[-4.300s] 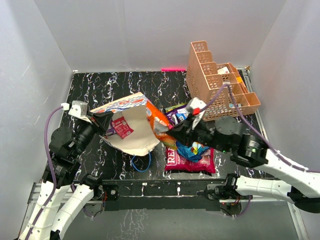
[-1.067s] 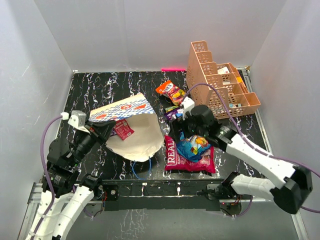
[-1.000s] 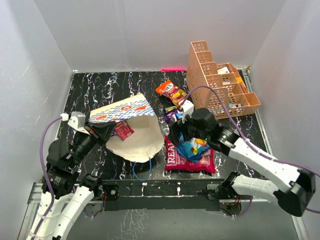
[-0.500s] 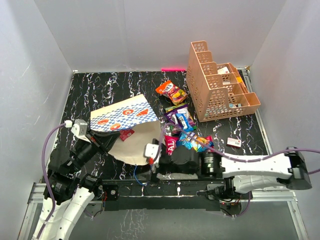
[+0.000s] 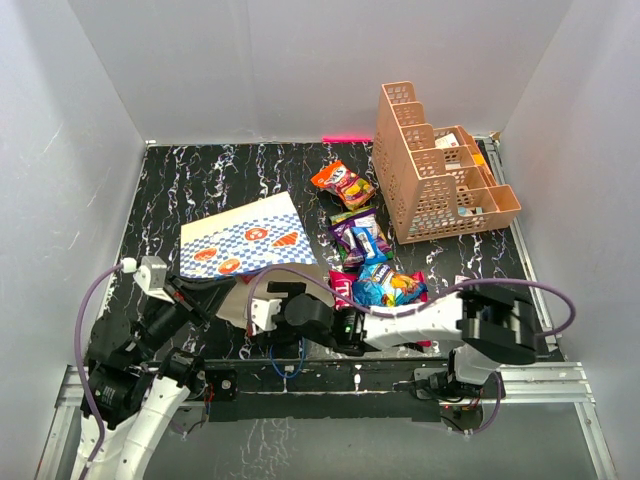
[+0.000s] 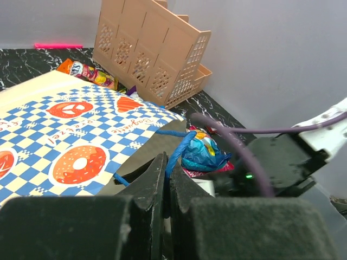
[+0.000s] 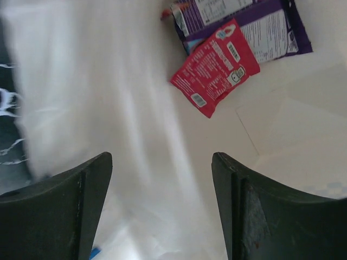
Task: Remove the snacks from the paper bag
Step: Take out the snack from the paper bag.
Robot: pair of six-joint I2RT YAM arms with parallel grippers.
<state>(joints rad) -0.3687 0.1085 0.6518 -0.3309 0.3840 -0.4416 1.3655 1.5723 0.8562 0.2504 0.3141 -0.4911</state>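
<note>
Now we see the blue-and-white checkered paper bag (image 5: 250, 240) lying on its side on the black marbled bench (image 5: 200, 180). Our left claw (image 6: 166, 168) is pinched closed on its blue cord handle. Our right claw (image 7: 161, 162) reaches inside, fingers wide apart and holding nothing, near a purple foil packet (image 7: 271, 32) and a small flat red-and-white card (image 7: 214, 65). Other glossy foil snack packets (image 5: 385, 285) lie on the bench beside the bag.

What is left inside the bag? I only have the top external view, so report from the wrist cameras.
Observer: A purple packet and a small red card lie on the white inside of the paper bag.
Operator: Report the right end effector.
Observer: The right end effector is open, holding nothing, short of both items.
Operator: Next, the left one.
Observer: The left end effector is shut on the bag's blue cord handle.
</note>
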